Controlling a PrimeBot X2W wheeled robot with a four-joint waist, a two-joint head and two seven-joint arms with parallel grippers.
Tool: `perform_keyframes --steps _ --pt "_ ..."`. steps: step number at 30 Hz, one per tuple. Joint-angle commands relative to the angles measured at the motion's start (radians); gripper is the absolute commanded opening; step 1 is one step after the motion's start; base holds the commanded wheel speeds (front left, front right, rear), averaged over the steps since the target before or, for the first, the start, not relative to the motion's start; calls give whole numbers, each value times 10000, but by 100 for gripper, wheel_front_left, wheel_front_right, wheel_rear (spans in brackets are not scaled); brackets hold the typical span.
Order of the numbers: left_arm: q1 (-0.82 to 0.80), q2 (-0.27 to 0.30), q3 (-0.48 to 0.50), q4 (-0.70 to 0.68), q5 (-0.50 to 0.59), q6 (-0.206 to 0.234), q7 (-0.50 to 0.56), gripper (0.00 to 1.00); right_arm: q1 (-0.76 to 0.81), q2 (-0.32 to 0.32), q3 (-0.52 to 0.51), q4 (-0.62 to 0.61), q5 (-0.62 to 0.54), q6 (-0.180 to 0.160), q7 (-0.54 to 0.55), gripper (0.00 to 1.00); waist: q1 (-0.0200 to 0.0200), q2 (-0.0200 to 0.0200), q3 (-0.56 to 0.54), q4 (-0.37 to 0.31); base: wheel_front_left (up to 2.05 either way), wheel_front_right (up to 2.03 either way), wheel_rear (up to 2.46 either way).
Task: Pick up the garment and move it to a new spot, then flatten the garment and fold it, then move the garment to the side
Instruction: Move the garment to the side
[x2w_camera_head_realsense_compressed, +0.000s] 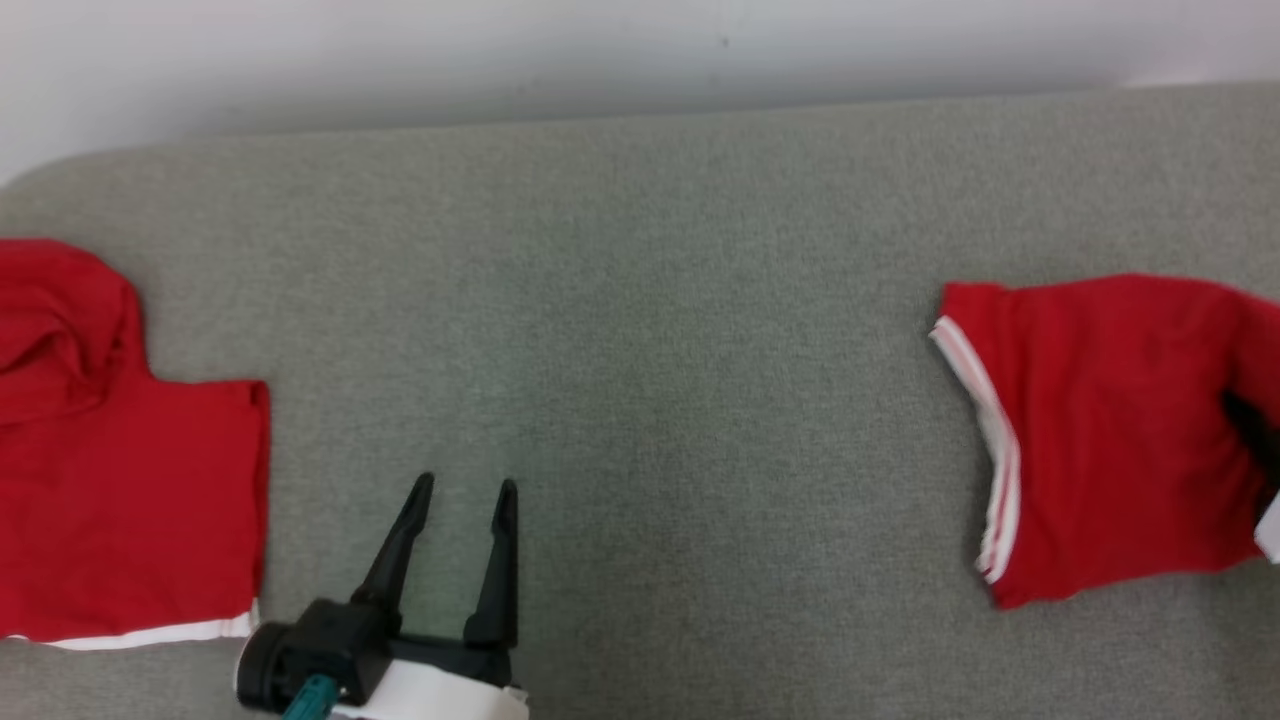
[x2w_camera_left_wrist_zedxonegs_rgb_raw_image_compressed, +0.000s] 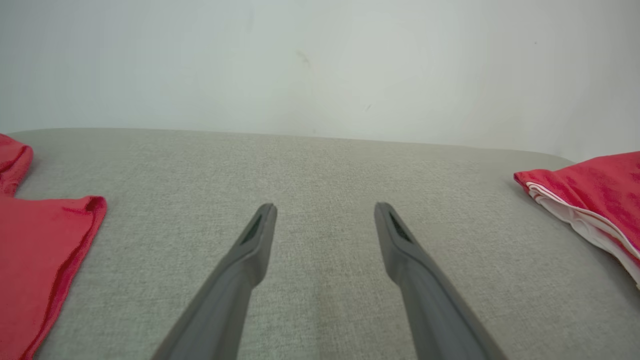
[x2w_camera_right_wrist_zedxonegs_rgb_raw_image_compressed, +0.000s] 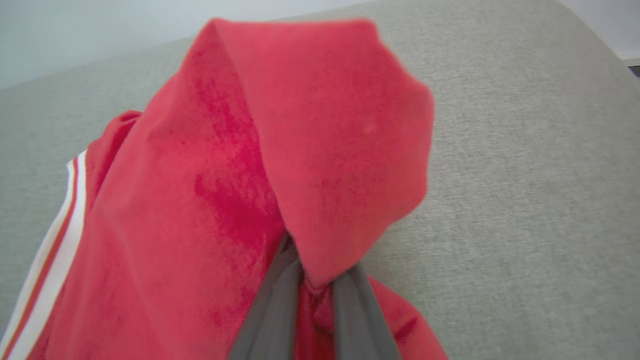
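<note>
The garment (x2w_camera_head_realsense_compressed: 1110, 430), red with a white-striped edge, lies bunched at the right of the grey padded surface (x2w_camera_head_realsense_compressed: 650, 300). In the right wrist view a fold of the garment (x2w_camera_right_wrist_zedxonegs_rgb_raw_image_compressed: 225, 200) rises up, pinched between my right gripper's (x2w_camera_right_wrist_zedxonegs_rgb_raw_image_compressed: 312, 280) two dark fingers, which are shut on it. That gripper shows as a dark shape (x2w_camera_head_realsense_compressed: 1250, 430) at the head view's right edge. My left gripper (x2w_camera_head_realsense_compressed: 466, 485) hovers open over bare surface at lower centre-left, holding nothing. The left wrist view shows its spread fingers (x2w_camera_left_wrist_zedxonegs_rgb_raw_image_compressed: 270, 225) and the garment (x2w_camera_left_wrist_zedxonegs_rgb_raw_image_compressed: 600, 185) far to the right.
A second red piece of clothing (x2w_camera_head_realsense_compressed: 120, 500) with a white hem lies flat at the left edge, also in the left wrist view (x2w_camera_left_wrist_zedxonegs_rgb_raw_image_compressed: 35, 250). A pale wall (x2w_camera_head_realsense_compressed: 640, 50) runs behind the surface's far edge. Bare grey surface separates the two red pieces.
</note>
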Motion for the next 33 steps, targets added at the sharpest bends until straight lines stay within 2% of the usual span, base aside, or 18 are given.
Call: perform_keyframes --steps 1,10,15,16,17,18,23,27,30,33 --pt "-247 39 -39 -86 136 -46 -1 100 -392 -136 -158 324 -195 1 -315 0 -1 -1 570 -266 0 0 0" --pt "-1394 38 -568 -263 407 -252 -1 100 -2482 -924 -962 3016 -1548 -2 -1444 0 -1 -1 1699 365 0 0 0" --pt "-1471 36 -584 -238 542 -220 -1 100 -3660 -1012 -1133 4431 -2504 -4 -1674 0 -1 -1 1954 668 0 0 0" --pt "-1457 36 -551 -250 542 -203 -1 100 -3869 -1028 -1096 4711 -2758 -7 -1707 6 -1 -1 1991 689 0 0 0" --pt "-1432 38 -521 -265 548 -214 -1 100 -4095 -1071 -1066 4968 -2988 -8 -1801 49 -1 -1 2012 701 0 0 0" --pt "-1406 36 -509 -273 546 -215 -1 100 -4317 -1104 -1049 5257 -3248 -8 -1900 100 -1 -1 2026 708 0 0 0" --pt "-1349 36 -419 -263 390 -111 -1 100 -4877 -926 -1012 6268 -4210 -8 -2630 100 -1 -1 1842 639 0 0 0" --pt "-1218 40 -387 -208 247 -28 -1 100 -4680 -820 -1013 6495 -4749 -8 -3201 100 -1 -1 1339 525 0 0 0" --pt "-969 40 -277 -133 121 59 -1 100 -4336 -441 -1270 6542 -4708 -8 -3684 100 -1 -1 776 448 0 0 0" --pt "-744 40 -161 -89 61 127 -1 100 -4119 -384 -1258 6479 -4891 -8 -3929 100 -1 -1 344 384 0 0 0"
